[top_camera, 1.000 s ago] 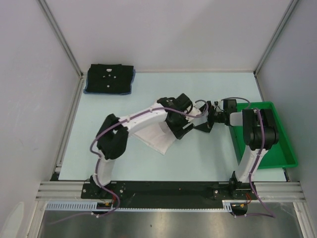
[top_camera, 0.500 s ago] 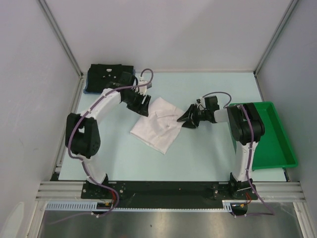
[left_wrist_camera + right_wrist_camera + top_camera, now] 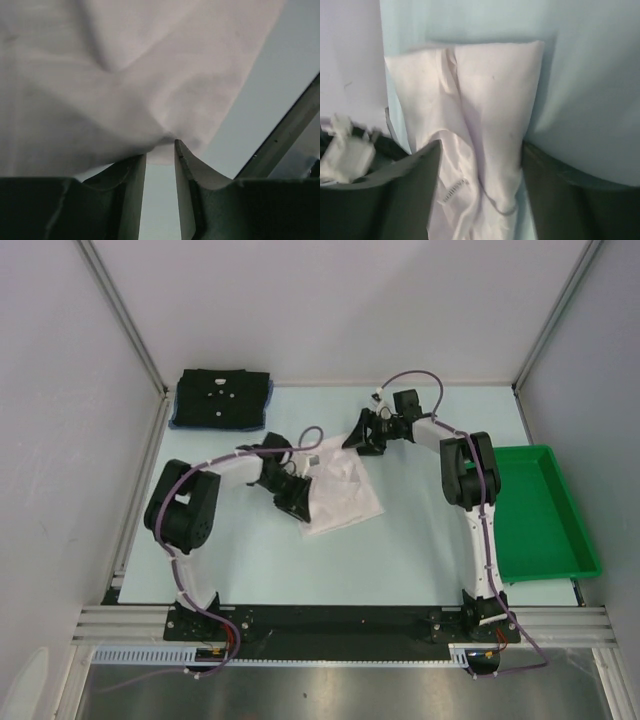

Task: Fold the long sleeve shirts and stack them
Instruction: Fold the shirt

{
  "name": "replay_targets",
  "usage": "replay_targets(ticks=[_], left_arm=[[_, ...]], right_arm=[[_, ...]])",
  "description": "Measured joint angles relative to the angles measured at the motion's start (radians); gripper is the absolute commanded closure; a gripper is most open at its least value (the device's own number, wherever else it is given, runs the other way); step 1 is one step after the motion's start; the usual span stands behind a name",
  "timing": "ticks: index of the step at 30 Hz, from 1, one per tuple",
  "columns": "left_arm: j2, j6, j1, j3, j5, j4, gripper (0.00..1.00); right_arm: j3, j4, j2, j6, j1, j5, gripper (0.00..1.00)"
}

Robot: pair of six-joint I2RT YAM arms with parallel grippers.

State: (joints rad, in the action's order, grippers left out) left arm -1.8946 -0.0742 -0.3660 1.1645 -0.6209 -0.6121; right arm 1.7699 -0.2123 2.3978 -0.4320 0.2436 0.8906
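White shirt (image 3: 345,495) is lying crumpled in the middle of the table (image 3: 420,540), and the black shirt (image 3: 222,395) sits folded on the blue one (image 3: 178,423) in the far-left corner. Left gripper (image 3: 160,150) has its fingers a bit apart with the hem right at the tips, not pinched. Right gripper (image 3: 481,145) straddles a bunched fold, can't tell if it's actually clamped

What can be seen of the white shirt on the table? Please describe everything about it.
The white shirt is thin, soft, creased cloth, plain in colour, with a small label near one end. It lies partly folded on the pale table, near the middle. The left hand meets its left edge; whether it grips is unclear. The right hand straddles its far end, fingers wide apart.
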Motion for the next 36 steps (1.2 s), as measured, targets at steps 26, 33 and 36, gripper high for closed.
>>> replay_targets(ticks=[26,33,36], left_arm=[[-0.262,-0.307,0.216,0.612,-0.098,-0.246,0.32],[-0.317,-0.367,0.197,0.484,-0.139,-0.296,0.66],[-0.247,-0.370,0.171,0.337,-0.175,-0.277,0.68]], right_arm=[[-0.418,-0.491,-0.368,0.436,-0.080,-0.121,0.46],[-0.338,-0.471,-0.267,0.418,-0.076,-0.155,0.90],[-0.246,-0.475,-0.208,0.430,-0.071,-0.160,0.93]])
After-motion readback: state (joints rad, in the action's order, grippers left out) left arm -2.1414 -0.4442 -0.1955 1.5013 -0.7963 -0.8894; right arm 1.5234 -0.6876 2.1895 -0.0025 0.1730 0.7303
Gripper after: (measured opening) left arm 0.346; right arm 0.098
